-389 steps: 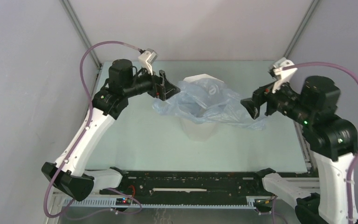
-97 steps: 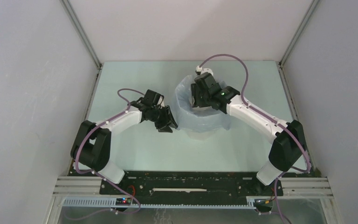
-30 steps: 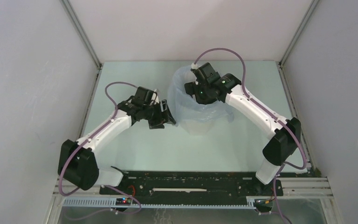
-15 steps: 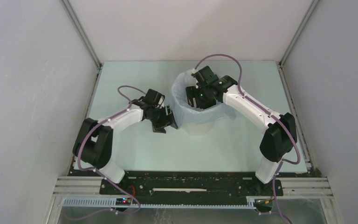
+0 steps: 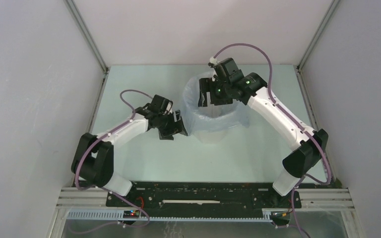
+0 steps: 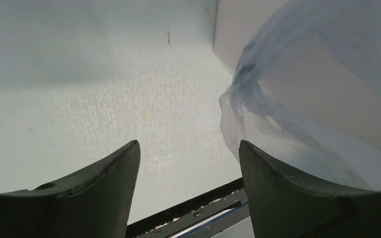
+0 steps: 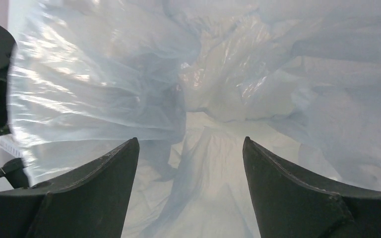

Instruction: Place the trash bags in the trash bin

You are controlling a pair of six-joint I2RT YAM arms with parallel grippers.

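The white trash bin (image 5: 212,138) stands mid-table with the pale-blue trash bag (image 5: 196,115) spread inside it and folded over its rim. My right gripper (image 5: 206,98) hangs open over the bin's mouth, and its wrist view looks down into the wrinkled bag (image 7: 104,89). Nothing sits between the right gripper's (image 7: 189,140) fingers. My left gripper (image 5: 179,128) is open just left of the bin, low by the table. In the left wrist view, the left gripper (image 6: 188,144) has the bag's hanging edge (image 6: 248,114) right by its right finger (image 6: 278,188), over the bin wall (image 6: 226,34).
Grey enclosure walls stand close on the left, right and back. The pale-green table (image 5: 144,158) reaches forward to the black rail (image 5: 203,191) that carries the arm bases. Purple cables (image 5: 238,47) loop off both wrists.
My right gripper has come down to the bin's mouth and moved toward its far rim. The left gripper stayed beside the bin's left wall, but moved well down.
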